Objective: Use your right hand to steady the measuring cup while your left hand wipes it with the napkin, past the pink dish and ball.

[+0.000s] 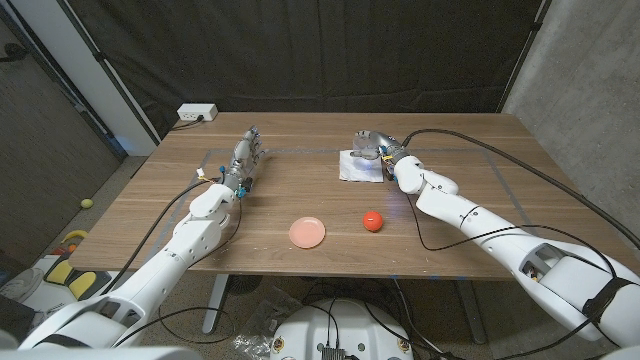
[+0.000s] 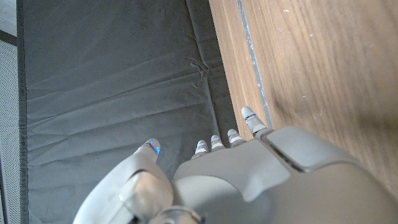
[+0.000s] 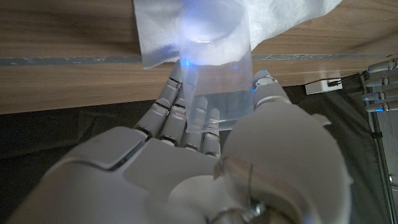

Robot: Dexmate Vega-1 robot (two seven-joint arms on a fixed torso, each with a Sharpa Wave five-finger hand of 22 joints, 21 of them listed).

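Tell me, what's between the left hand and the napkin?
Just bare wooden table, seen in the head view. The left hand stands apart from the napkin, where the right hand is closing on the cup.

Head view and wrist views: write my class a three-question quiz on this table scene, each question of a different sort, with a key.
1. True or false: the right hand grips the clear cup.
2. What lies under the cup? A) a napkin B) a pink dish C) a red ball
3. Fill in: the left hand holds ____.

Key
1. False; its fingers are still closing on the cup in the right wrist view.
2. A; the white napkin lies on the table. The pink dish and red ball sit nearer the robot.
3. Nothing.
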